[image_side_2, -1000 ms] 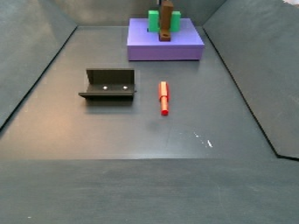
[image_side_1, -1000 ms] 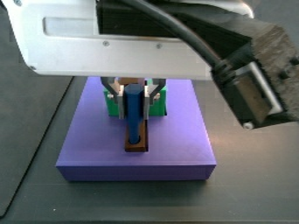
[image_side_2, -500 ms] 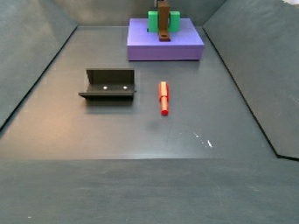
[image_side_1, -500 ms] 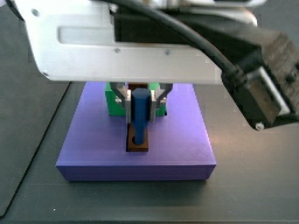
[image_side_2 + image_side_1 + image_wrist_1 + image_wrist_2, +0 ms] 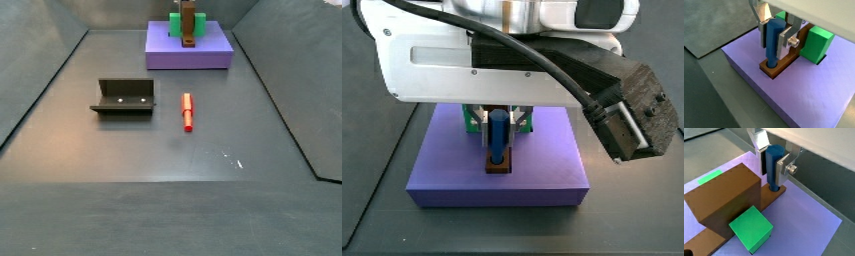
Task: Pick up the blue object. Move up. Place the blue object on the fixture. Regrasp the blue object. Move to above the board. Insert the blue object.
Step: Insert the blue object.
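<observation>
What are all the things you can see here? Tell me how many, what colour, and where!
Blue peg: one, blue, standing upright with its lower end in the brown bar's hole, between the hand's fingers.
Brown bar: one, brown, lying on the purple board.
Green blocks: two, green, on the board beside the brown bar.
Board: one, purple, at the far end of the floor in a side view.
Red peg: one, red, lying flat on the grey floor, right of the fixture in a side view.
Fixture: one, dark, standing on the floor, nothing on it.
Hand: one, silver fingers, over the board, closed on the blue peg.
</observation>
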Tool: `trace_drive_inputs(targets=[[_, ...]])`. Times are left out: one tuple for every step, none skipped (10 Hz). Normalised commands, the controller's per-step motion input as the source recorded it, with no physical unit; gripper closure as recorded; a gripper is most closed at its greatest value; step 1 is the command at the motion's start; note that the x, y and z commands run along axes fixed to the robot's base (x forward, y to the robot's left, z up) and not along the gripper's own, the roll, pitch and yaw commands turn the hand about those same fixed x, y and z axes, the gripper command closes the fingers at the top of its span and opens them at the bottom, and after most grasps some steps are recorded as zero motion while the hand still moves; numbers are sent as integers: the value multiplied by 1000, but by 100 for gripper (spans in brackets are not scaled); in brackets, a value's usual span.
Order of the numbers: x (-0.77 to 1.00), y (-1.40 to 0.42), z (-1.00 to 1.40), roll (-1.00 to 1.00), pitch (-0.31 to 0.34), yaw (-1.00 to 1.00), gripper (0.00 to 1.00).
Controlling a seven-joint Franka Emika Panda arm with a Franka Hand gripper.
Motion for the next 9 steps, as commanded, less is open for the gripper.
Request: trace_drive_inputs(targets=[[0, -103, -263, 110, 0, 86, 100], [309, -146, -280, 16, 0, 126, 100], [429, -51, -309, 13, 0, 109, 100], [194, 0, -357, 60, 0, 117, 100], [0, 0, -537, 131, -23, 71, 100], [-117, 0, -657, 200, -49, 23, 100], [-209, -20, -709, 214, -67, 0, 100], [-223, -57, -723, 144, -89, 0, 100], [0, 0, 0, 0, 0, 0, 100]])
